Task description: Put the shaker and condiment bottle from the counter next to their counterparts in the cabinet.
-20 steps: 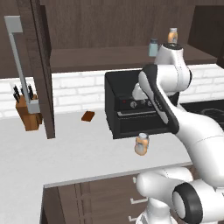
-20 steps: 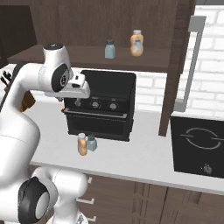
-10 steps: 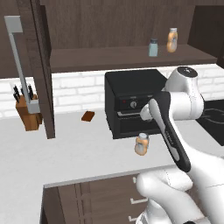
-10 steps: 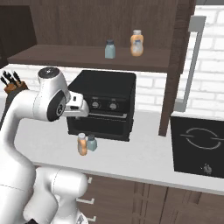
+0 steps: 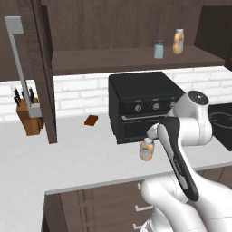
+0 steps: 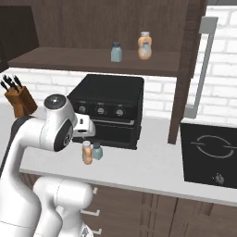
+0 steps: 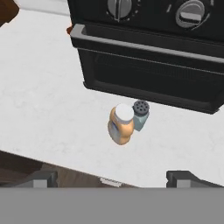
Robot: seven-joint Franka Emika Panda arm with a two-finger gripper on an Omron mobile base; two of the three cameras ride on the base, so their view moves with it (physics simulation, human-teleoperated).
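From the left base camera, the white arm bends forward from the lower right, its wrist low over the wide white-grey counter in front of the black countertop oven. A slim amber-orange condiment bottle with a pale cap stands on the counter just before the oven door, in full view. On the long shelf of the dark brown wooden wall cabinet stand one matching blue-grey shaker and one matching amber bottle, near each other. The open cabinet door with its grey bar handle hangs at the left, a wooden knife block beside it and a small brown block near the oven.

From the right base camera, the amber bottle and the small pale blue-grey glass shaker with a grey cap stand side by side, touching or nearly so, before the oven. A black cooktop lies to the right.

In the hand view, the gripper hovers above bottle and shaker with its dark fingertips spread wide, holding nothing. One bottle and one shaker are on the counter, one of each on the shelf.
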